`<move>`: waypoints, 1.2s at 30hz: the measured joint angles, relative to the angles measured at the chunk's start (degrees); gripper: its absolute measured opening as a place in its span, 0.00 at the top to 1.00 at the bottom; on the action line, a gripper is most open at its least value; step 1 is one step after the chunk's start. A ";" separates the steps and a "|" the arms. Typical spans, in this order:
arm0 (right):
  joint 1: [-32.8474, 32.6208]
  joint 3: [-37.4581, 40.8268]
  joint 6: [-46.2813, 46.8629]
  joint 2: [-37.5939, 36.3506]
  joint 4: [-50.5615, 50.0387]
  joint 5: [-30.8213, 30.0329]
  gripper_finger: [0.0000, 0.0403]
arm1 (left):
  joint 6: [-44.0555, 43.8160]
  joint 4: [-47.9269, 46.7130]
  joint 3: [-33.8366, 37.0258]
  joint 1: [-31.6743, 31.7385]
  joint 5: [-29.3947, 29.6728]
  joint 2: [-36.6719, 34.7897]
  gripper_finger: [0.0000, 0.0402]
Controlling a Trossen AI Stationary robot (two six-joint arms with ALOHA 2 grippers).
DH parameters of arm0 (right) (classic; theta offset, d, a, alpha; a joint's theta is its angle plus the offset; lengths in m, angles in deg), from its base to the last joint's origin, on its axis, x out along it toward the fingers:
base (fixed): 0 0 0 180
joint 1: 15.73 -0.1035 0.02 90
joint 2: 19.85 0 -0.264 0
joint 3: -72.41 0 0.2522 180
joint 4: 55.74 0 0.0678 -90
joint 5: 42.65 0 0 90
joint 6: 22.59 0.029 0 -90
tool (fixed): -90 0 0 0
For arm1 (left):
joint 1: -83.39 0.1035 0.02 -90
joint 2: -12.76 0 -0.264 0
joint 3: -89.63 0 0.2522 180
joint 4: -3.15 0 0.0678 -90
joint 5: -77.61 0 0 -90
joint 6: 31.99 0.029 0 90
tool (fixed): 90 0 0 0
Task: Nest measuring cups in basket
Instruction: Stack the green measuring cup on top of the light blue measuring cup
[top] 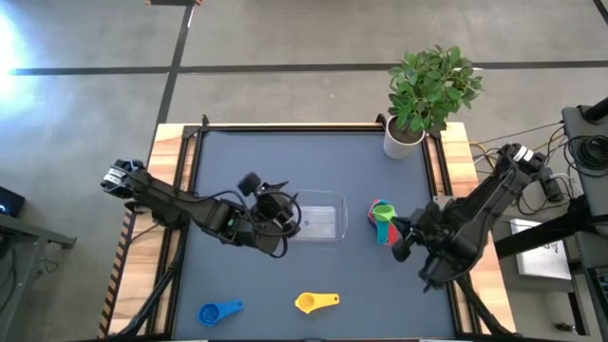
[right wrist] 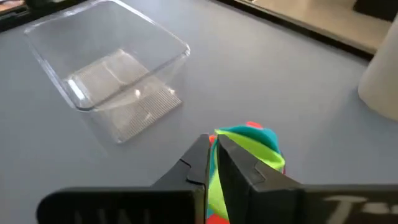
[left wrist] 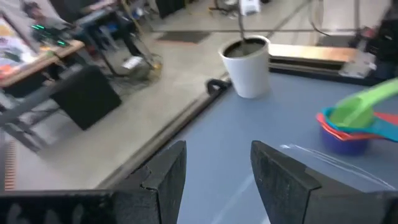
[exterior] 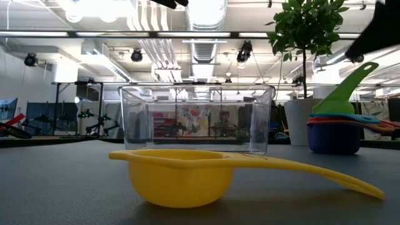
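A nested stack of measuring cups (top: 383, 224) stands on the table right of the clear basket (top: 319, 217): a dark purple cup at the bottom, then red, orange and light blue, with a green cup (exterior: 350, 94) tilted on top. My right gripper (top: 403, 234) is shut on the green cup. My left gripper (top: 282, 215) hovers open at the basket's left end, touching nothing. A yellow cup (top: 316, 302) and a blue cup (top: 218, 311) lie by themselves on their bowls near the table's near edge. My right gripper (right wrist: 213, 168) pinches the green cup's flat handle (right wrist: 216, 186) between its two fingers. It comes from the table's right side, slanting downward, along the handle. The green cup is tilted, handle end raised (exterior: 367, 67), with its bowl in the top of the stack (exterior: 334, 128), which stands on the table.
A white plant pot (top: 403, 139) with a leafy plant stands at the table's far right corner. The basket (right wrist: 112, 74) holds nothing. Open grey table lies between the basket and the two loose cups, and along the far edge.
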 joint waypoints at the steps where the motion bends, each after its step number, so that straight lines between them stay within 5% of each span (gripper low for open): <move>1: -0.01 1.80 1.34 0.00 1.07 -0.03 0.97 | 0.03 -0.03 0.00 -0.09 0.58 0.00 0.60; 12: -1.03 11.73 -1.30 -0.55 19.06 1.07 0.98 | -0.04 -0.14 0.00 -0.17 0.42 0.04 0.60; 24: 0.67 6.15 -11.29 -1.69 13.11 -7.66 0.98 | -0.10 0.52 0.00 -0.15 0.31 0.06 0.60; 30: 2.95 4.17 -8.85 -2.79 6.09 -3.37 0.98 | -0.10 0.61 0.00 -0.13 -0.06 0.09 0.60; 36: 2.92 0.38 -23.36 -5.10 5.77 2.02 0.98 | 0.05 0.36 0.00 -0.11 -0.11 0.09 0.60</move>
